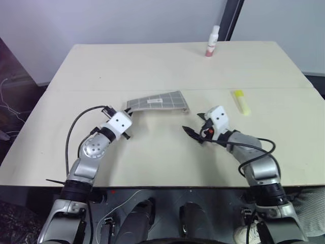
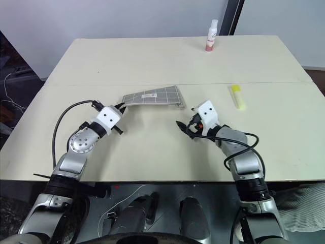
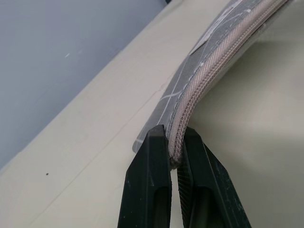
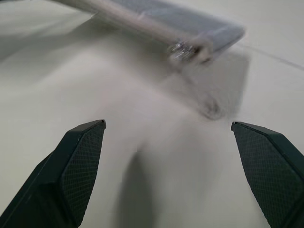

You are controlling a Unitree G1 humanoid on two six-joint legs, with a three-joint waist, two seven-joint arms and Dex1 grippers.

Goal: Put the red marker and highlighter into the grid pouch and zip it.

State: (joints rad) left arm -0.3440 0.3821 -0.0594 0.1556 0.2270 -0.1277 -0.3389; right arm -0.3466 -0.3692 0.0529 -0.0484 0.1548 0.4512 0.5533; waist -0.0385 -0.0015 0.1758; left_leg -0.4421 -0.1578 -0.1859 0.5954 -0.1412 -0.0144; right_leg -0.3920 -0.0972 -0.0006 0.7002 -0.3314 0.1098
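Flat grey fabric grid pouch (image 1: 158,102) with white lines and label, zip edge pinched and lifted at its left end, chunky pale yellow highlighter (image 1: 241,101) lying flat well to its right

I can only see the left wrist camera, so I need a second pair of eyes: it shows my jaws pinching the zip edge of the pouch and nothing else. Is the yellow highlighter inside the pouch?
Observer: No. The highlighter lies on the table, off to the right of the pouch and apart from it.
Operator: Is the right gripper carrying anything?
Observer: No. The right gripper is empty, with its jaws wide open, just short of the pouch's zip-pull end.
Operator: Anything else on the table?
Observer: A small bottle stands upright near the far edge.
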